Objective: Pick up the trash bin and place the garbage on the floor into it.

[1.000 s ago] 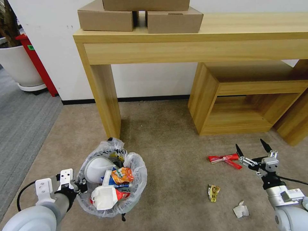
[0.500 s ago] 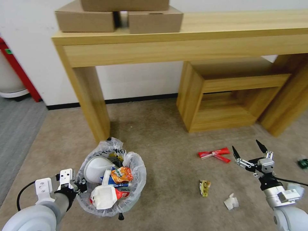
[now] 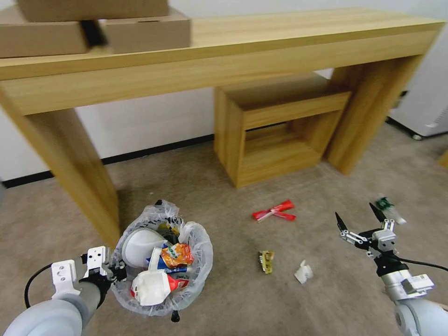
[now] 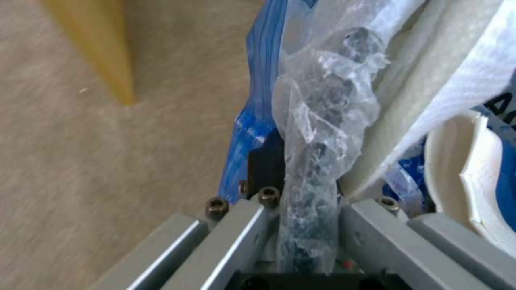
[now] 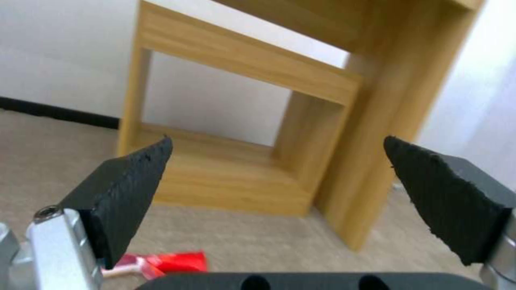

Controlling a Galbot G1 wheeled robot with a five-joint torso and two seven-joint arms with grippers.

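With the left hand (image 3: 114, 270) clamped on the bagged rim of the trash bin (image 3: 163, 261), the right hand (image 3: 361, 225), spread wide and empty, should descend squarely over the red wrapper (image 3: 274, 212) on the floor (image 3: 224, 186).

The trash bin (image 3: 140, 298) has a shiny, crinkly plastic bag. The floor (image 3: 224, 186) is soft fuzzy carpet. The table (image 3: 261, 42) is smooth wood.

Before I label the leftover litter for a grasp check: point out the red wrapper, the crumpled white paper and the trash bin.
red wrapper (image 3: 274, 211): head view, middle of the wrapper on the carpet.
crumpled white paper (image 3: 303, 272): head view, centre of the wad.
trash bin (image 3: 204, 261): head view, bag-covered rim on the side toward the litter.
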